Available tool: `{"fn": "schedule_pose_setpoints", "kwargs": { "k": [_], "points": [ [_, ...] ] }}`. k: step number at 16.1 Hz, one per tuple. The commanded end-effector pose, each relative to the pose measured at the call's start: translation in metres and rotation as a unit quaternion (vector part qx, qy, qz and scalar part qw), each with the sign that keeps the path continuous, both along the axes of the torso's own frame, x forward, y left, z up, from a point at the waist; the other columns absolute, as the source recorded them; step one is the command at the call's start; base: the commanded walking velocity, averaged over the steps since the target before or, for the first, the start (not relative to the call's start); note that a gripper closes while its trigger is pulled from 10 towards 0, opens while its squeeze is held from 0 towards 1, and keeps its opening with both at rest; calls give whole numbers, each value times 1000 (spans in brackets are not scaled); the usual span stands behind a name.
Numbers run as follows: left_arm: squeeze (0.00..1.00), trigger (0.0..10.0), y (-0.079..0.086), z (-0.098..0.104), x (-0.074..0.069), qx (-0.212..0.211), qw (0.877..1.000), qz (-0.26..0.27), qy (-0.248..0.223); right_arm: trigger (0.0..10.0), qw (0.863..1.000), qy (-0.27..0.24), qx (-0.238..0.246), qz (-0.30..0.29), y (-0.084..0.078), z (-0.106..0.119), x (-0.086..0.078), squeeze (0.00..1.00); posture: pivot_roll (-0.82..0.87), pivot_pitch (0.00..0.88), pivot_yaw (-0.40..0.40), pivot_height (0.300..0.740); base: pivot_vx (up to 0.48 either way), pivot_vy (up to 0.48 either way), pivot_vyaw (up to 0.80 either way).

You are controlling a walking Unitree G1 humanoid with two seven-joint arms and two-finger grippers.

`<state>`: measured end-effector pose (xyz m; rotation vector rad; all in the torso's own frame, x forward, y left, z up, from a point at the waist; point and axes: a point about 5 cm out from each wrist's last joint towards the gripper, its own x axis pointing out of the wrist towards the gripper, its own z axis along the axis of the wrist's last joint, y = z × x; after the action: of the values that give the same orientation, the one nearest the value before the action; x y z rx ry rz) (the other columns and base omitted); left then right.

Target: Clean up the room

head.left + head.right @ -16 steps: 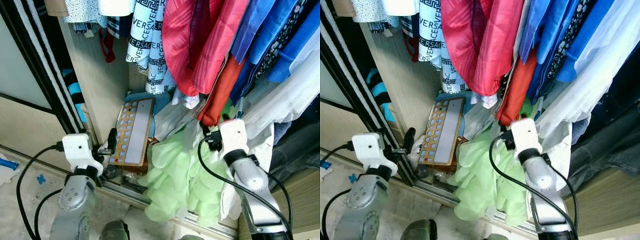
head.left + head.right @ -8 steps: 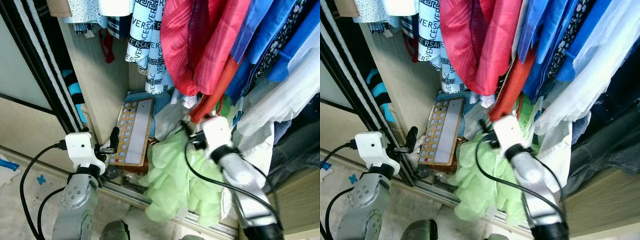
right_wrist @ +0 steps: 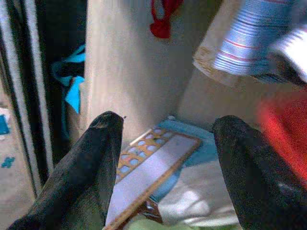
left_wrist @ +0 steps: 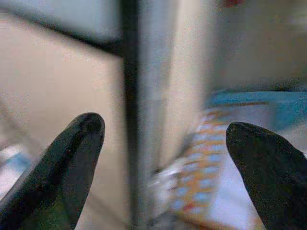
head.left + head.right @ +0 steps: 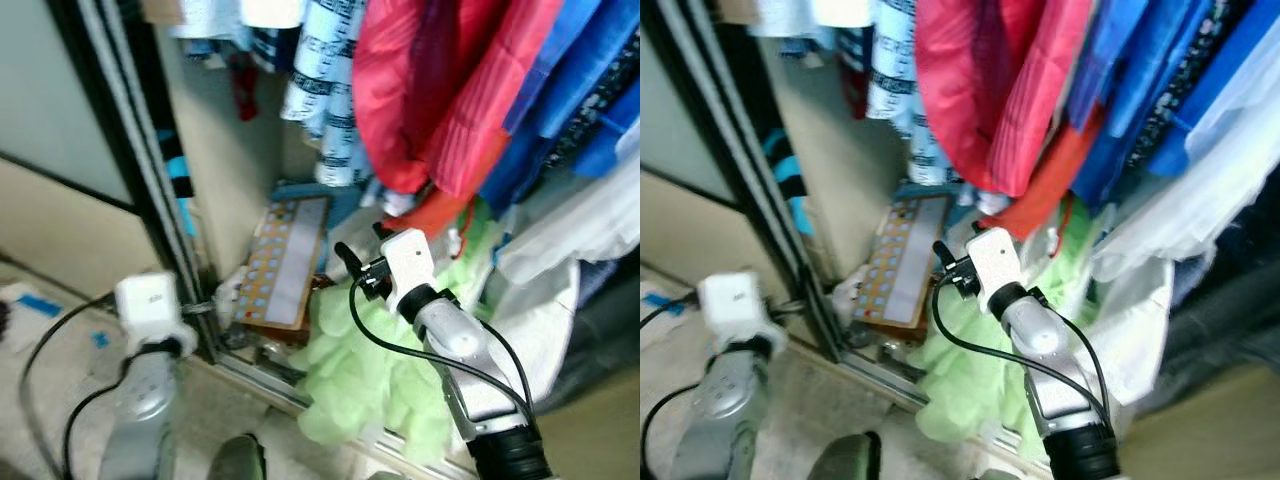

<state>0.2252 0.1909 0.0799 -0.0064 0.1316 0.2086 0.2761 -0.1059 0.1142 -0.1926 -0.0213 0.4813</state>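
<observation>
Ahead of the right gripper (image 5: 345,262), jaws spread and empty: board (image 3: 151,165), leaning lengthwise away; left gripper (image 4: 168,158), jaws also spread, beside the door frame (image 4: 130,120).

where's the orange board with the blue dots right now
The orange board leans at the bottom of the wardrobe, left of the pale green garment and under the hanging blue-and-white patterned clothes, just ahead of the open right hand.
</observation>
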Motion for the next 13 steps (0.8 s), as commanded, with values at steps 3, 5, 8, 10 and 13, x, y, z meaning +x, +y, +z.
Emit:
{"fn": "schedule_pose_setpoints", "kwargs": {
  "k": [3, 5, 8, 10, 13],
  "points": [
    [0, 10000, -4, 5, 1, 0, 1000, -5, -17, 10000, 999, -19, -1, -36, -10, 4, 1, 0, -2, 14, -38, 740, 0, 0, 794],
    [0, 10000, -13, 12, 1, -7, 998, -36, -44, 10000, 999, -25, -6, -43, -14, 5, -1, 0, 0, 9, -42, 740, 0, 0, 794],
    [0, 10000, -16, 13, 1, -2, 998, -47, -46, 10000, 998, -21, -13, -49, -18, 3, -2, 0, 3, 18, -48, 740, 0, 0, 796],
    [0, 10000, -17, 13, 1, -7, 998, -48, -45, 10000, 999, -21, -10, -45, -17, 3, -1, 0, 3, 23, -55, 740, 0, 0, 797],
    [0, 10000, -23, 12, -4, 3, 998, -54, -43, 10000, 999, -22, -10, -40, -15, 3, -3, 0, 8, 16, -57, 740, 0, 0, 794]
  ]
}}
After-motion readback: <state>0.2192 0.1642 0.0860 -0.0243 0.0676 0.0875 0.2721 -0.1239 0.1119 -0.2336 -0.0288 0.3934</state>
